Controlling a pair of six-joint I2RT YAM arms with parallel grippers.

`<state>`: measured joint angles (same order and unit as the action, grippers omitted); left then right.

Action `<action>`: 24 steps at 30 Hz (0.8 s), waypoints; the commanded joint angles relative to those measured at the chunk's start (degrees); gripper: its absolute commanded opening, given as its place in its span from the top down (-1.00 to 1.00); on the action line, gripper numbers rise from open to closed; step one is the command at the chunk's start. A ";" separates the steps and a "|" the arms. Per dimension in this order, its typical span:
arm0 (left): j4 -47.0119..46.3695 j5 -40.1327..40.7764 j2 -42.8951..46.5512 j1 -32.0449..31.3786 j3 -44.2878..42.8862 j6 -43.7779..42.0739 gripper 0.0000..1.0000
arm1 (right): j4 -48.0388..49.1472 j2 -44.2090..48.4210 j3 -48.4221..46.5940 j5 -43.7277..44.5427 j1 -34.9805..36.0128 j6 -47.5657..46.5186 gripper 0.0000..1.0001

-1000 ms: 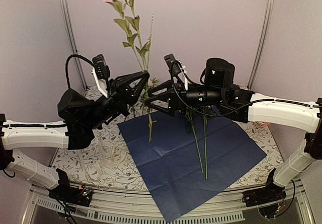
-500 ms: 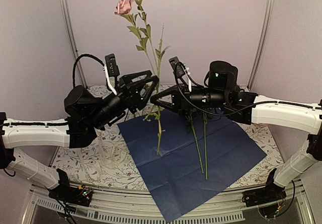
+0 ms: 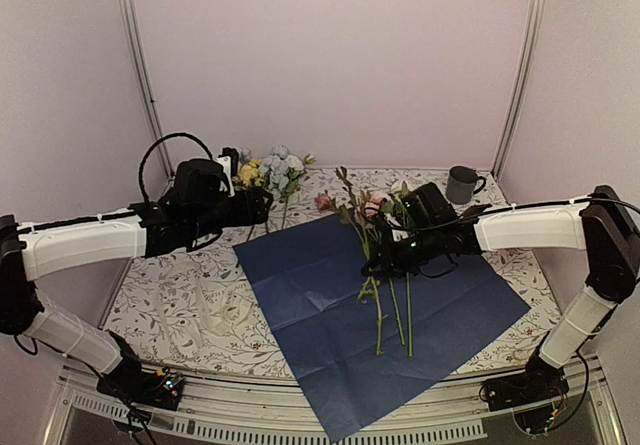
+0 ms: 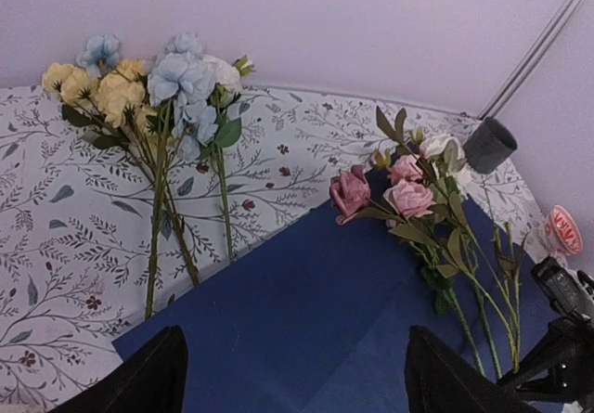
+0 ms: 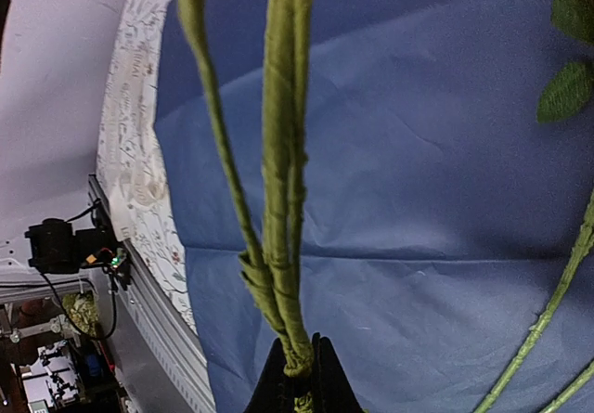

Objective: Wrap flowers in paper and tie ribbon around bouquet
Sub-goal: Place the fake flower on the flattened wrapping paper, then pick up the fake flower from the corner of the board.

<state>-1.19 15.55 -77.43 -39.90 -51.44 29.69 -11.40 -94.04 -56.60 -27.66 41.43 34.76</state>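
Left gripper point(image 4: 297, 387): fingers wide apart, nothing between them, hanging above the paper's back-left edge.
Right gripper point(image 5: 299, 380): pinched tight on a green stem point(image 5: 281, 200), over the paper.
Paper point(image 3: 400, 315): navy side up, flat on the tablecloth point(image 3: 190, 305).
Pink flowers point(image 4: 394, 195): heads at the paper's far edge.
Blue and yellow flowers point(image 4: 158, 83): on the tablecloth, back left.

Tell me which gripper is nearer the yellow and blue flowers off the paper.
Left. The left gripper hangs open in the air, short of the yellow and blue flowers; the right gripper is over the paper, shut on a flower stem.
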 commanded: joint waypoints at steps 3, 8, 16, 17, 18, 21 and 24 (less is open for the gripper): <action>6.30 -3.00 -4.51 4.70 -0.93 0.85 -0.59 | -3.86 -5.45 -1.26 6.05 -1.30 -1.05 0.82; 10.09 -2.67 -14.24 10.44 -6.75 -2.33 -0.55 | -4.35 -6.12 -1.84 9.74 -1.39 -0.90 0.30; 15.09 -5.31 -33.95 16.75 -24.75 -10.08 -0.51 | -9.91 -1.66 -3.77 14.47 -1.41 -3.25 0.23; 15.74 -6.22 -37.09 17.49 -26.62 -10.45 -0.48 | -10.22 -0.84 -3.93 14.28 -1.40 -3.53 0.23; 16.62 -6.91 -39.67 18.36 -28.52 -10.57 -0.44 | -10.61 -0.13 -4.10 14.17 -1.39 -3.67 0.22; 18.32 -8.03 -45.32 20.15 -33.17 -10.88 -0.21 | -11.26 1.68 -4.03 14.57 -1.38 -4.00 0.22; 18.46 -11.69 -48.73 20.50 -35.97 -12.59 -0.06 | -11.83 2.36 -3.81 15.09 -1.39 -4.29 0.22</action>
<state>13.82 8.73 -122.54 -20.56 -83.94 20.12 -21.39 -93.76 -59.09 -14.57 40.32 31.77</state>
